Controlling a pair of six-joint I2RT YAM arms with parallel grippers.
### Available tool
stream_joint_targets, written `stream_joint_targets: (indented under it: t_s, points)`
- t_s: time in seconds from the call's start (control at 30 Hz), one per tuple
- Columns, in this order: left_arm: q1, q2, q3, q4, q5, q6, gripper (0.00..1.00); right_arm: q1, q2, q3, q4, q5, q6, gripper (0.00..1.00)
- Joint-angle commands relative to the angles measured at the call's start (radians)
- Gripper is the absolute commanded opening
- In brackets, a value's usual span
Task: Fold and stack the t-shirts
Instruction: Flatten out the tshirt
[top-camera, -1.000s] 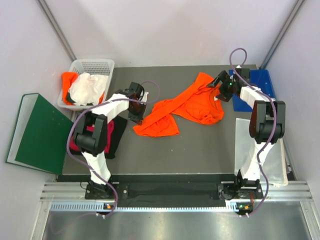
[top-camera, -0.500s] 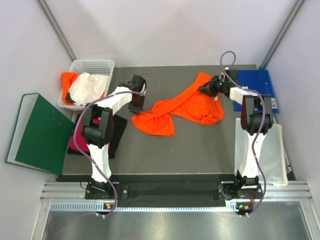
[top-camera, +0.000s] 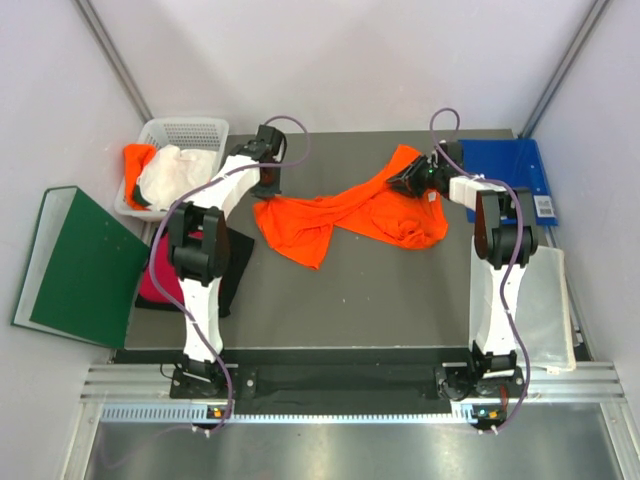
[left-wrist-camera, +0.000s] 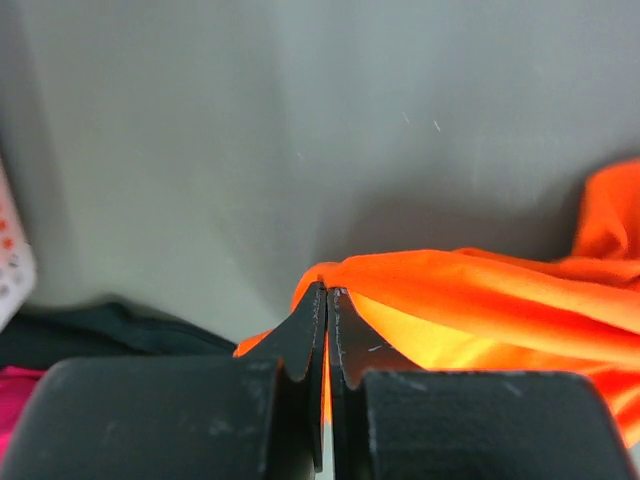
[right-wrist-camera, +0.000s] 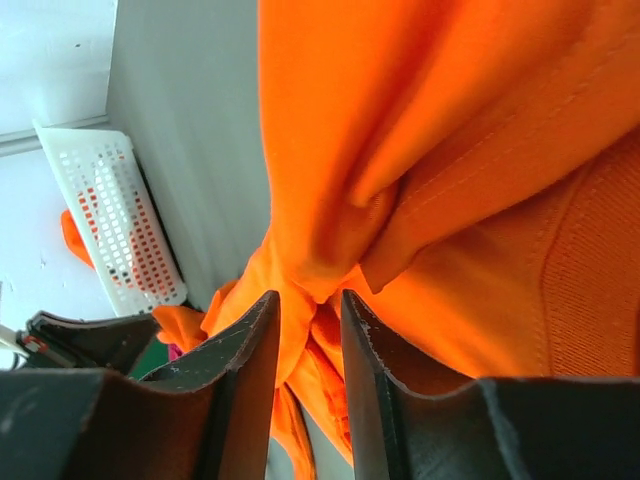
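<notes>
I have the orange shirt (top-camera: 345, 212) lying rumpled across the far middle of the surface (top-camera: 380, 300). My left claw (top-camera: 268, 182) is clamped tight on its left edge, and my right claw (top-camera: 410, 180) is part open over its right end. A pink shirt (top-camera: 160, 285) and a black shirt (top-camera: 235, 265) lie at the left, near the basket (top-camera: 185, 125).

The top view looks down over the whole table (top-camera: 400, 290). Each wrist view peers close past its fingers (left-wrist-camera: 300, 345); all share the orange shirt (top-camera: 300, 222).
</notes>
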Motion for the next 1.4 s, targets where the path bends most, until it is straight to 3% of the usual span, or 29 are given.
stream_joint_targets:
  t_s: [0.0,0.23,0.37,0.47,0.5,0.6,0.67,0.8,1.0,1.13,1.37]
  points:
    - [0.025,0.050,0.094,-0.009,-0.069,-0.014,0.00,0.001,-0.055,-0.013,0.000,0.022,-0.010,0.32]
    - [0.053,0.184,0.323,-0.033,-0.134,-0.004,0.00,-0.001,-0.073,-0.024,-0.059,0.106,-0.019,0.33]
    - [0.065,0.219,0.353,-0.023,-0.106,-0.018,0.01,0.000,-0.054,0.006,-0.061,0.131,-0.019,0.34]
    - [0.068,0.224,0.341,-0.024,-0.082,-0.020,0.44,0.000,-0.040,0.022,-0.035,0.149,-0.013,0.34]
    - [0.068,0.221,0.336,-0.021,-0.074,-0.014,0.73,0.000,-0.037,0.025,-0.032,0.157,-0.008,0.34]
    - [0.068,0.183,0.293,-0.008,-0.056,-0.015,0.87,0.001,-0.014,0.048,-0.027,0.162,0.001,0.34]
    - [0.068,0.140,0.243,0.015,-0.045,-0.015,0.90,0.004,-0.009,0.062,-0.015,0.168,0.007,0.32]
    - [0.067,0.077,0.143,0.034,-0.011,-0.015,0.90,0.012,0.018,0.111,-0.014,0.179,0.012,0.16]
    - [0.067,0.014,0.040,0.005,-0.001,-0.026,0.92,0.023,0.054,0.175,-0.052,0.195,-0.014,0.05]
    - [0.067,-0.067,-0.050,0.035,0.030,-0.032,0.99,0.024,0.042,0.161,-0.093,0.200,-0.022,0.05]
    - [0.067,-0.117,-0.101,0.043,0.050,-0.030,0.99,0.009,-0.049,0.042,-0.081,0.179,-0.031,0.20]
